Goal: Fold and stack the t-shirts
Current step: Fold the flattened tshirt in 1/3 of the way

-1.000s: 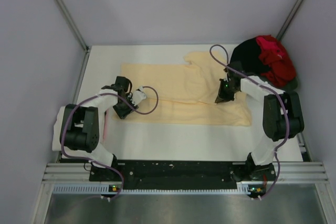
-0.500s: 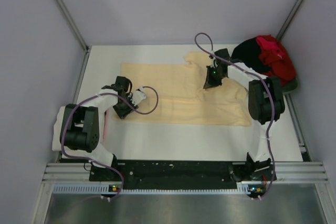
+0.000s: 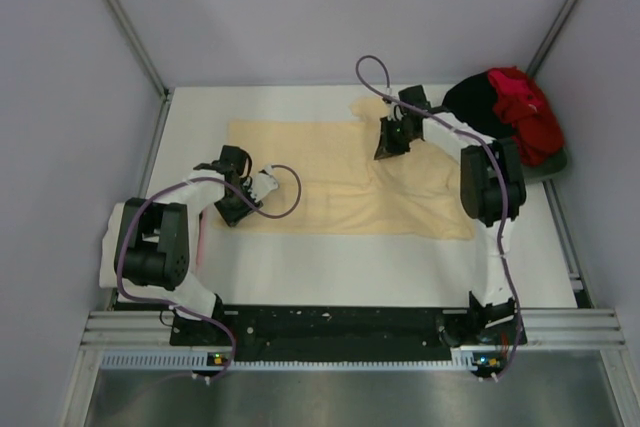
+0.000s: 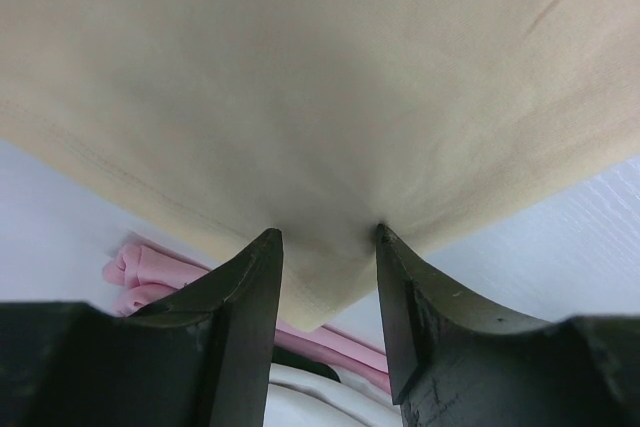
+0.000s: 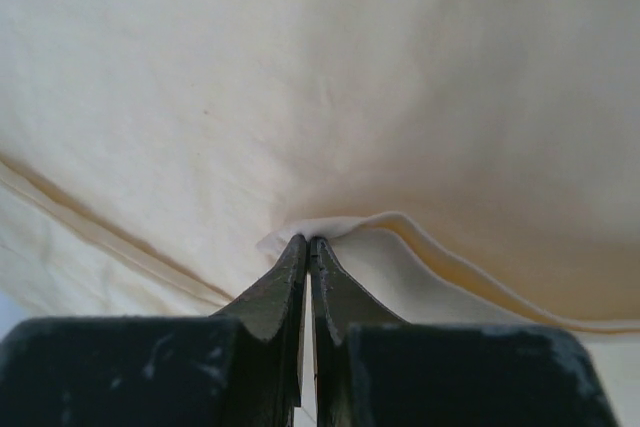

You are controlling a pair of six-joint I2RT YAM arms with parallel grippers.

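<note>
top view: the right fingers (image 3: 389, 145) have carried their pinch of the yellow t-shirt (image 3: 320, 182) from its right side toward the far edge of the surface (image 3: 300, 272), so a fold looks under way. the left fingers (image 3: 233, 210) have stayed at the shirt's near left corner. the black and red t-shirts (image 3: 505, 107) sit heaped in the far right corner.

left wrist view: the left fingers (image 4: 250, 297) are spread, with the shirt's hem corner lying in the gap, apparently unclamped.

right wrist view: the right fingers (image 5: 285, 287) are pressed together, pinching a raised cloth edge.
</note>
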